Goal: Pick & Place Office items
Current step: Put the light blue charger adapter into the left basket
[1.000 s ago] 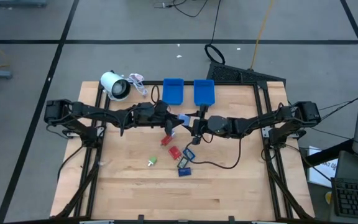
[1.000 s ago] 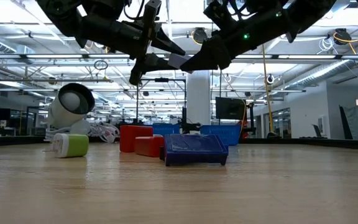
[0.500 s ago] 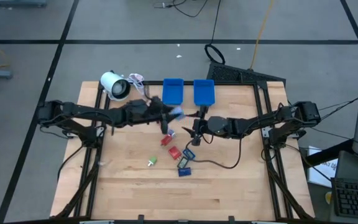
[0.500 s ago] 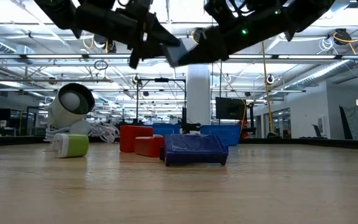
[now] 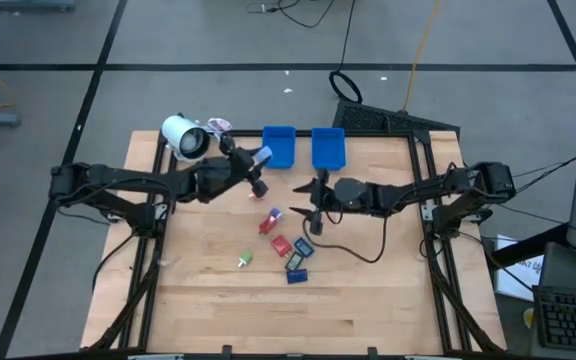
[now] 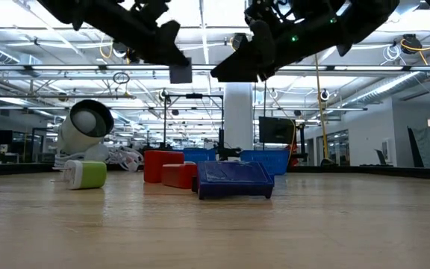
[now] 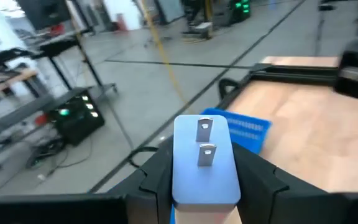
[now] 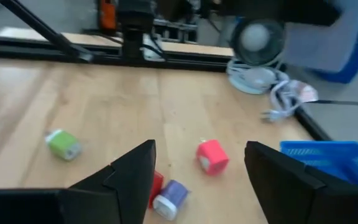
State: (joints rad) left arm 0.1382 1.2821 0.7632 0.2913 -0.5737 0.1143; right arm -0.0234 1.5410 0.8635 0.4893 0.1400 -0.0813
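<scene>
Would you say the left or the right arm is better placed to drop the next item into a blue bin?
Left. The left gripper is shut on a light blue plug adapter beside the left blue bin; the right gripper is open, holding nothing.

No text, label, brand, number or sign can be read in any of the views. The small pieces on the surface (image 5: 358, 290) and the two blue bins (image 5: 279, 147) show plain faces only, and anything that might be printed in the room beyond is too small or blurred to make out.
</scene>
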